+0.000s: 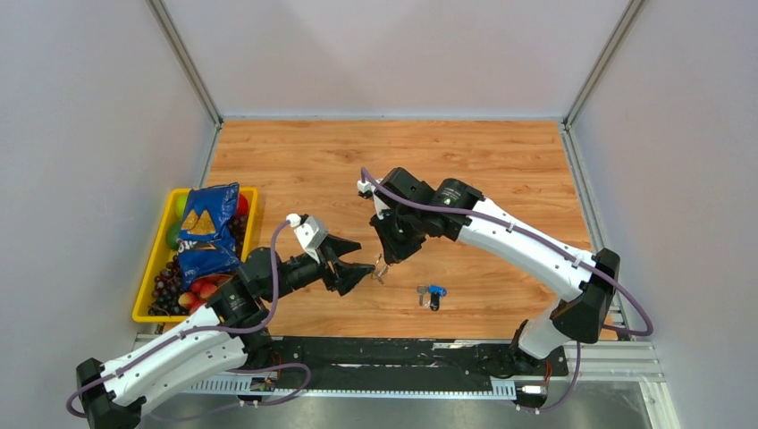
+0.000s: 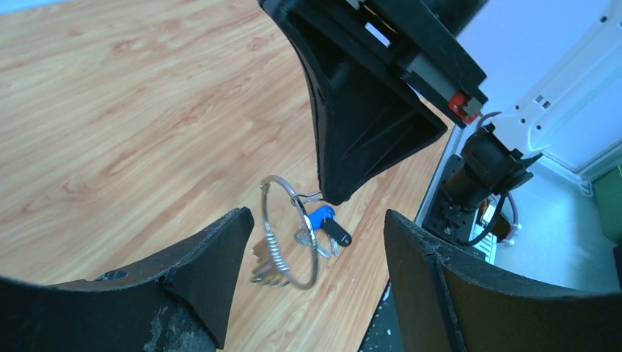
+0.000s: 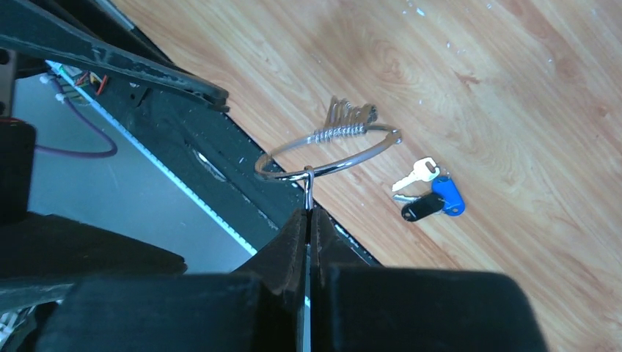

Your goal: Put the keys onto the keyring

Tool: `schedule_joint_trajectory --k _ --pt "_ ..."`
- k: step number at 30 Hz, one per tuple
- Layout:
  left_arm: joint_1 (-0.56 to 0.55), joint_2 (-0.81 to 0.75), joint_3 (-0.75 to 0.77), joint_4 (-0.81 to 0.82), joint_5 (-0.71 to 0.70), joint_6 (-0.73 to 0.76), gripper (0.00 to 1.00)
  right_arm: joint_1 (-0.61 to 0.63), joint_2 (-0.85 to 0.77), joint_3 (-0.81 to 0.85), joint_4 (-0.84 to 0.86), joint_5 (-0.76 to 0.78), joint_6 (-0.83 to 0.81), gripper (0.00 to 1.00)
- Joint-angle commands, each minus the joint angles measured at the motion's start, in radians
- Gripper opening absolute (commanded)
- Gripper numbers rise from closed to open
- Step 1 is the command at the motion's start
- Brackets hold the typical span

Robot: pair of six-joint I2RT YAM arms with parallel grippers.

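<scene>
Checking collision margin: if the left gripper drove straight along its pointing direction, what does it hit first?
Probably the keyring, hanging straight ahead of the open left gripper, pinched from above by the shut right gripper. Loose keys lie on the table beyond. Depth is unclear.

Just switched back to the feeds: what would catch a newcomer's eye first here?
The silver keyring hangs above the middle of the table, pinched in the right gripper's shut fingers, with the left gripper open right beside it. Next, the loose keys, blue, black and silver, lie on the wood just right of it, near the front edge.
</scene>
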Motion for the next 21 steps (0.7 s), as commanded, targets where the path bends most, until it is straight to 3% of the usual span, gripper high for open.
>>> schedule_joint_trajectory --k 1,11,21 --pt "-0.005 -0.033 -0.074 0.234 0.081 0.076 0.77 0.008 0.027 0.1 -0.077 -0.065 0.017 0.0" --pt "-0.014 0.03 -0.117 0.313 0.071 0.157 0.78 0.011 0.106 0.268 -0.198 -0.081 0.017 0.0" --pt "-0.05 0.082 -0.171 0.401 0.007 0.269 0.76 0.017 0.123 0.335 -0.23 -0.105 0.021 0.0"
